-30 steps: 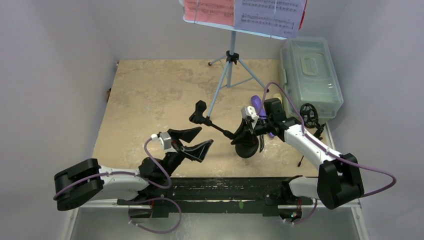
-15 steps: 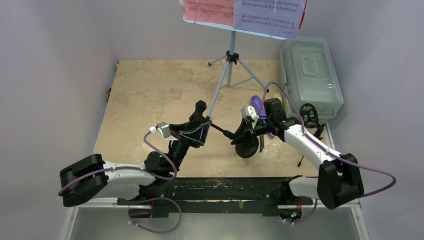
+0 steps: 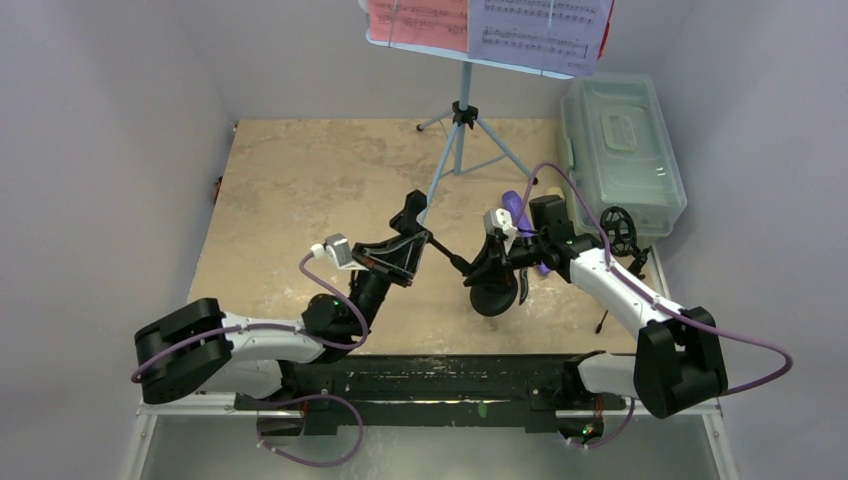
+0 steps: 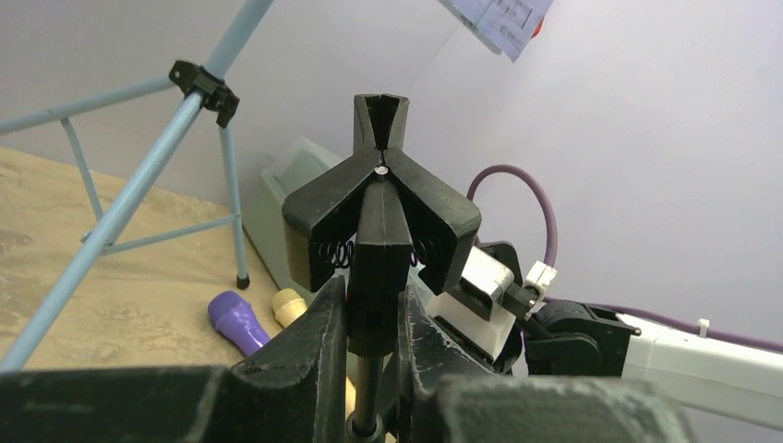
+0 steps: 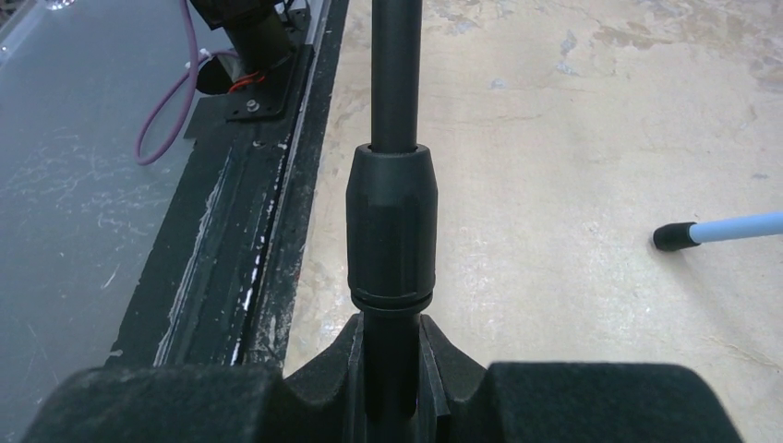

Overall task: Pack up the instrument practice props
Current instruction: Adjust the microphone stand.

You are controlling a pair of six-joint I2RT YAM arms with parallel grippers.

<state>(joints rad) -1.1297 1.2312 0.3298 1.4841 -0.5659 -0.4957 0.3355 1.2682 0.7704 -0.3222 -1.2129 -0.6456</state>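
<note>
Plain pale grey walls (image 3: pixel 110 120) close in at left, top and right around a beige mottled tabletop (image 3: pixel 300 190) at centre frame, evenly lit.

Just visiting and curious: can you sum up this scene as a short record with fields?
Left gripper: closed on the stem under the black spring clip
Right gripper: closed on the black pole near its round base
Light-blue music stand: upright at the back, red and white pages on it
Purple microphone: lying on the table, cream microphone beside it
Translucent grey-green plastic box: lid shut
</note>
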